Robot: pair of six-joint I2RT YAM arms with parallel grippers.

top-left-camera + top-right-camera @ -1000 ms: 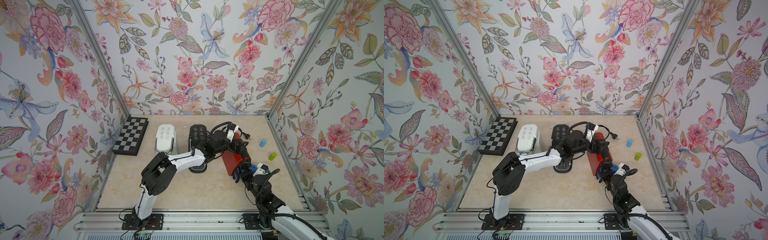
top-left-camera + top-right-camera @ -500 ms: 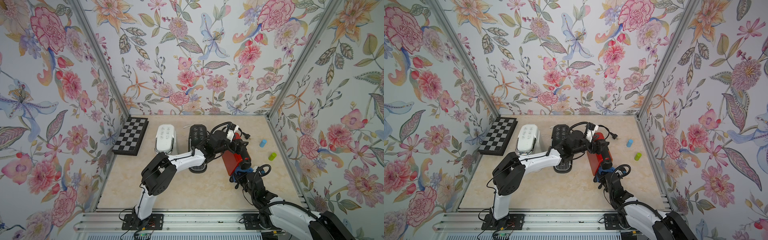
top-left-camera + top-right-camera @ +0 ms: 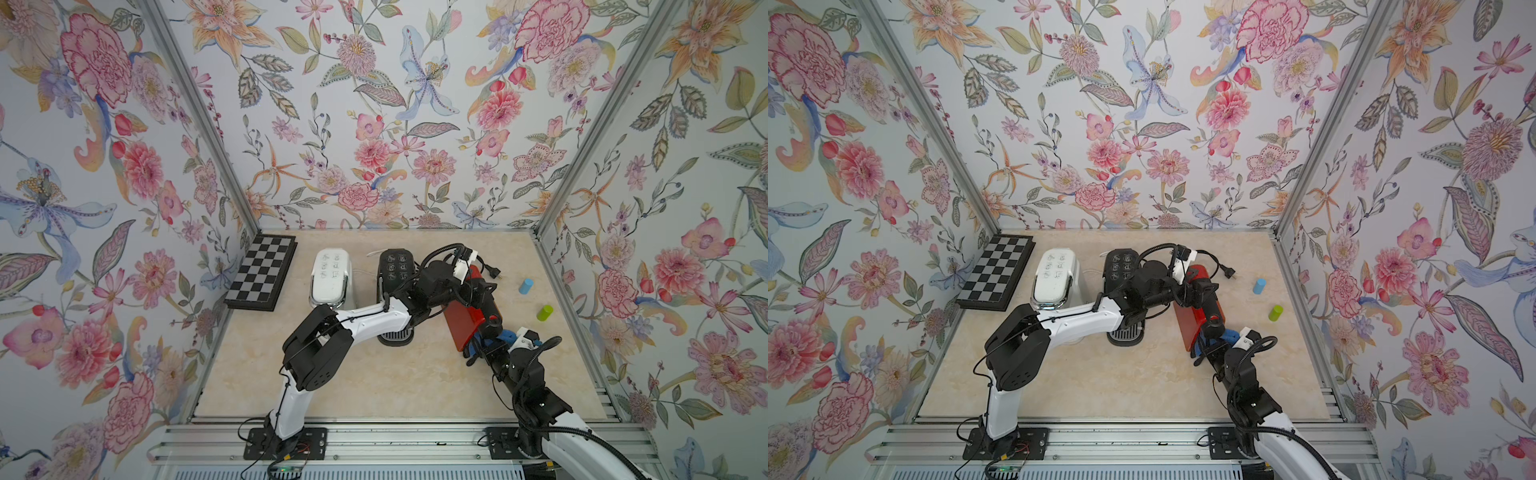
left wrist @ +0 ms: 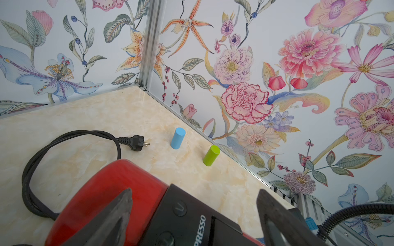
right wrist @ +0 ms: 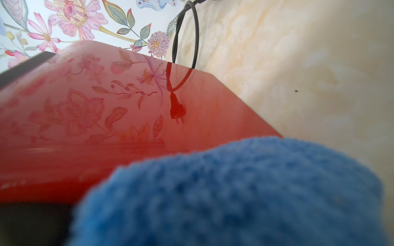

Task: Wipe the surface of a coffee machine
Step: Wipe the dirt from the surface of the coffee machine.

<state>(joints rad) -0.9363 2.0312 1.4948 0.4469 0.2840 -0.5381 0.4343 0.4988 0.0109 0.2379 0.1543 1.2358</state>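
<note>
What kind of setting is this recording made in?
Most likely a staged robot test cell, not a real kitchen: floral-wallpapered panels joined by aluminium frame posts enclose a beige marble-look tabletop, with both arms bolted to a metal rail.

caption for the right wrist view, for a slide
Fluffy blue cloth against the glossy red coffee machine side panel.

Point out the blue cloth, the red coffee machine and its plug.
blue cloth [image 5: 234, 191], right wrist view, fuzzy middle.
red coffee machine [image 3: 459, 324], a top view, red side panel.
plug [image 4: 133, 143], left wrist view, black body.
</note>
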